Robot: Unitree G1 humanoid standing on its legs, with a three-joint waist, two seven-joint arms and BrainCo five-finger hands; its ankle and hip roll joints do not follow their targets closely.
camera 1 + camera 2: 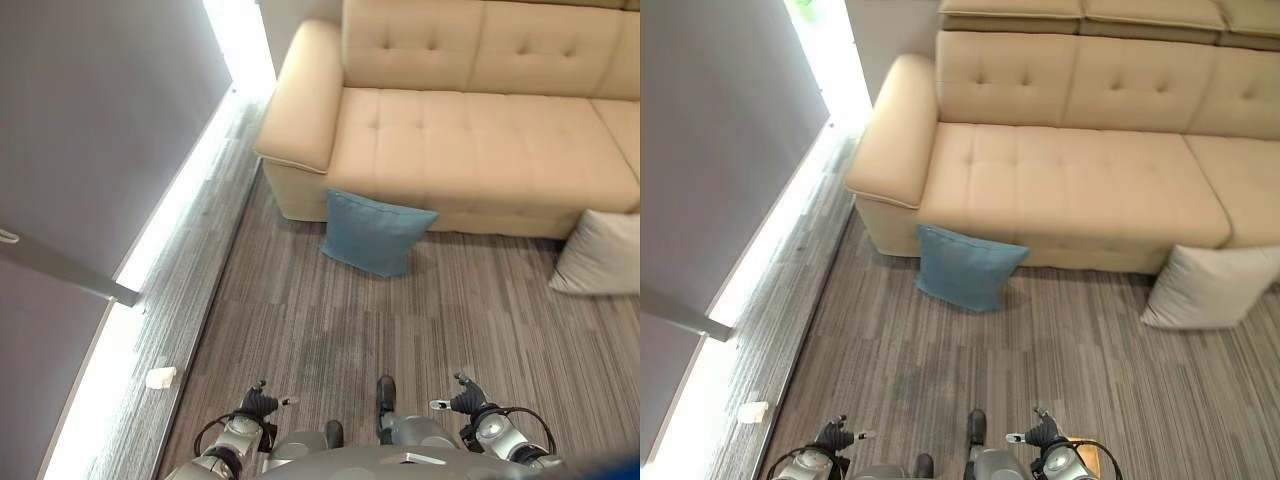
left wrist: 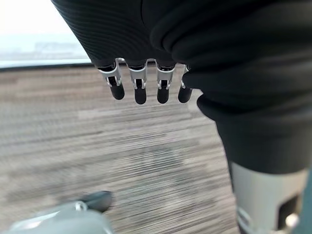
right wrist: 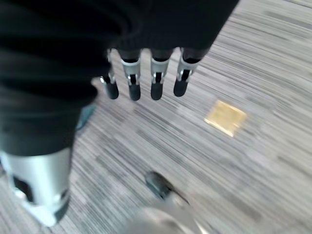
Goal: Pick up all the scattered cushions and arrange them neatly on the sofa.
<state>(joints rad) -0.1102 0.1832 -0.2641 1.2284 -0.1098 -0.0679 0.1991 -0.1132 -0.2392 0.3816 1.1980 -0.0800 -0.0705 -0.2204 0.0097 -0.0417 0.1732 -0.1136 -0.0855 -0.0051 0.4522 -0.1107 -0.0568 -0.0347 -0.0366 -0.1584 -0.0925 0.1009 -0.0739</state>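
Two cushions lie on the floor (image 1: pixel 1060 370) against the front of the sofa (image 1: pixel 1070 180): a blue cushion (image 1: pixel 965 266) leaning on the base just by the armrest, and a grey cushion (image 1: pixel 1210 285) further to the robot's right, also propped on the sofa's front edge. The seat itself carries no cushion. Both hands hang low at the robot's sides, well apart from either cushion; the left hand (image 2: pixel 146 87) has its fingers straight and relaxed, holding nothing, and the right hand (image 3: pixel 146 80) looks the same, empty over the carpet (a small yellow tile (image 3: pixel 225 118) lies on the floor near it). The step in hand looks like the approach, and the blue cushion is the nearer, almost straight ahead. To do it well, the robot should probably close in squarely until the cushion sits between both arms, then bend and take it from its two side edges with spread fingers, since soft fabric will sag under a one-sided pinch. Lifting it clear of the sofa's base before swinging it up to the seat back should avoid snagging.
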